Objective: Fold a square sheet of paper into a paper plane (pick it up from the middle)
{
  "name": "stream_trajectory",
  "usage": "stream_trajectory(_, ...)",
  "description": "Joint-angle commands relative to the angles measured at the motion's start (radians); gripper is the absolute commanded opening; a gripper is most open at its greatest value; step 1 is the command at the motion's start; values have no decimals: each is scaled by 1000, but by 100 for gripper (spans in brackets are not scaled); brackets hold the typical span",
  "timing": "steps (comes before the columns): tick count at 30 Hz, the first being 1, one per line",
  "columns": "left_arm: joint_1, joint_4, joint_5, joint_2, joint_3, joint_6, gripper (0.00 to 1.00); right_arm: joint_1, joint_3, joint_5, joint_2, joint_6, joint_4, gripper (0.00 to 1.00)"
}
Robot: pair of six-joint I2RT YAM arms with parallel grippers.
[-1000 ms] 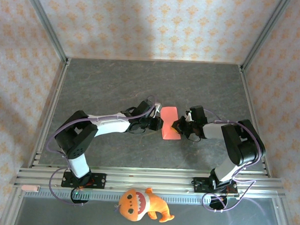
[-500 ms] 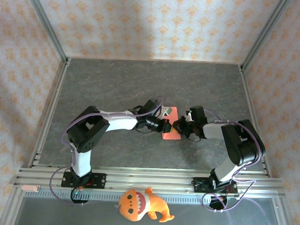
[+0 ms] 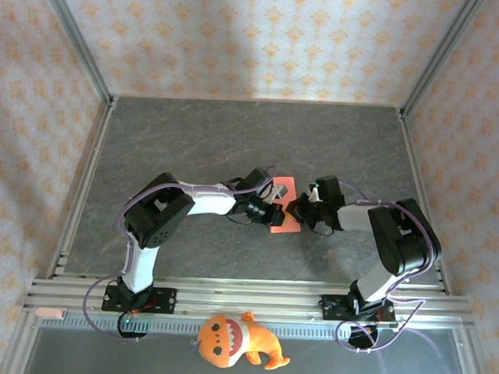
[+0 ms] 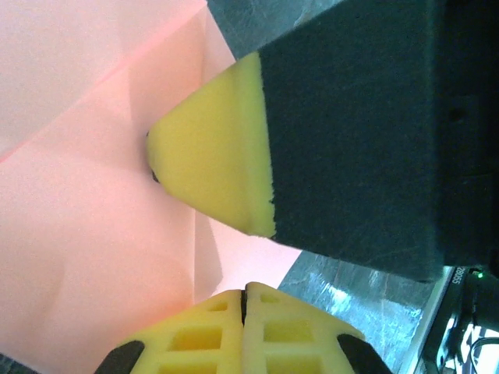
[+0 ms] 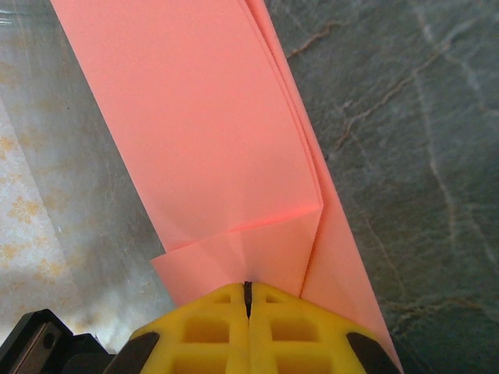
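The square sheet of paper (image 3: pixel 287 189) is red-pink and partly folded, lying mid-table between my two grippers. My left gripper (image 3: pixel 275 211) covers its left part; in the left wrist view its yellow fingers are shut (image 4: pixel 244 292) with their tips at the creased paper (image 4: pixel 78 195). My right gripper (image 3: pixel 296 209) is at the paper's right edge. Its yellow fingertip (image 4: pixel 218 156) presses onto the sheet. In the right wrist view that gripper (image 5: pixel 248 290) is shut at the edge of a folded flap (image 5: pixel 195 117). I cannot tell whether either gripper pinches a layer.
The dark marbled table (image 3: pixel 235 137) is walled by patterned panels at the back and sides. An aluminium rail (image 3: pixel 245 299) runs along the near edge. An orange plush toy (image 3: pixel 230 339) lies in front of that rail, outside the work area.
My left arm has reached to the right, bringing its gripper from the paper's left edge onto the sheet, and its fingers have shut. The right arm and the paper have stayed put.
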Motion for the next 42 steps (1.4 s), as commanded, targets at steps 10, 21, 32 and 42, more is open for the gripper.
stream_trajectory(10,-5,-127,-105,-5,23,78,3,3,-36,100,29,-1,-120,0)
stream_trajectory(21,-14,-99,-68,-66,21,65,4,3,-38,102,32,-2,-119,0)
stream_trajectory(32,-37,-133,-35,-1,79,88,4,3,-36,103,34,-1,-121,0)
stream_trajectory(42,-33,-185,-110,11,72,116,4,3,-37,102,36,-7,-125,0)
